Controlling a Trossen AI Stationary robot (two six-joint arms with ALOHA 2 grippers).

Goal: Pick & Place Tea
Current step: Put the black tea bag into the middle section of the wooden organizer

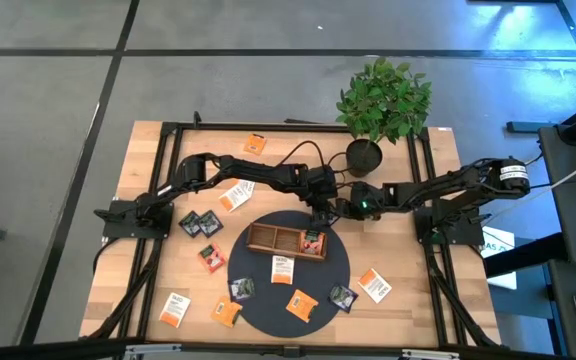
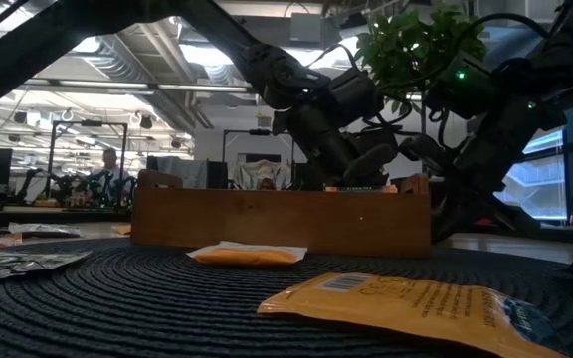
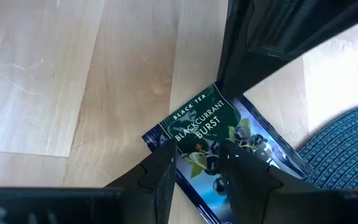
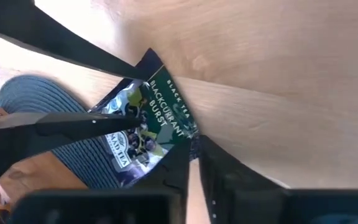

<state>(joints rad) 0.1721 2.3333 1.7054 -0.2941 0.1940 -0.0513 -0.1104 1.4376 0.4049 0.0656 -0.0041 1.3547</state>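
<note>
A dark green-and-blue tea sachet [image 3: 207, 127], printed "Blackcurrant Burst", lies by the far edge of the round dark mat [image 1: 318, 275]. In the high view both grippers hide it. My left gripper [image 3: 201, 171] is open, and its two fingertips stand over the sachet's printed face. My right gripper [image 4: 194, 165] comes from the table's right and is shut on the same sachet [image 4: 145, 121]. The two grippers meet just beyond the wooden tray [image 1: 268, 238]. One sachet [image 1: 313, 242] lies in the tray's right compartment. My left gripper has its fingertips [image 3: 238, 162] in front of the sachet's face; I cannot tell whether they touch it. My right gripper pinches one corner of the sachet [image 4: 188, 135], at the end of its printed heading, between its two fingers. The fingers slant down from the table's right. I cannot tell whether the sachet is lifted off the wood.
Several more sachets lie on the mat [image 1: 282, 268] and on the bare wood to the left [image 1: 200, 224], right [image 1: 373, 285] and far side [image 1: 255, 143]. A potted plant [image 1: 383, 100] stands at the far right, close behind my right arm.
</note>
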